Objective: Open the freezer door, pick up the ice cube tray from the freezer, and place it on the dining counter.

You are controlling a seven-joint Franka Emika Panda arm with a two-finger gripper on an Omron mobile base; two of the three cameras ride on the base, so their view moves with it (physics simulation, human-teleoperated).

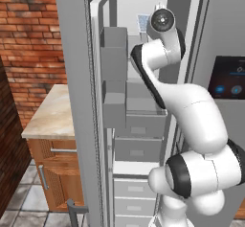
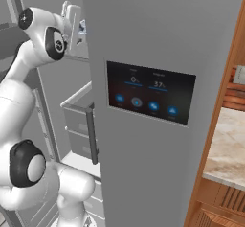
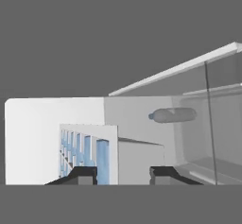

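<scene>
The tall narrow white-walled freezer (image 1: 143, 140) of the grey fridge stands open, its plain grey freezer door (image 1: 76, 101) with grey bins swung out to its left. High inside the freezer, the two-finger gripper (image 3: 122, 175) has its jaws narrowly parted around the edge of the small white ice cube tray (image 3: 90, 153) with pale-blue compartments; a firm grip cannot be told. A pale grey bottle (image 3: 172, 115) lies farther back.

Ice cube tray (image 3: 87, 152) stands in the freezer (image 1: 143, 77), bottle (image 3: 172, 115) behind.
</scene>
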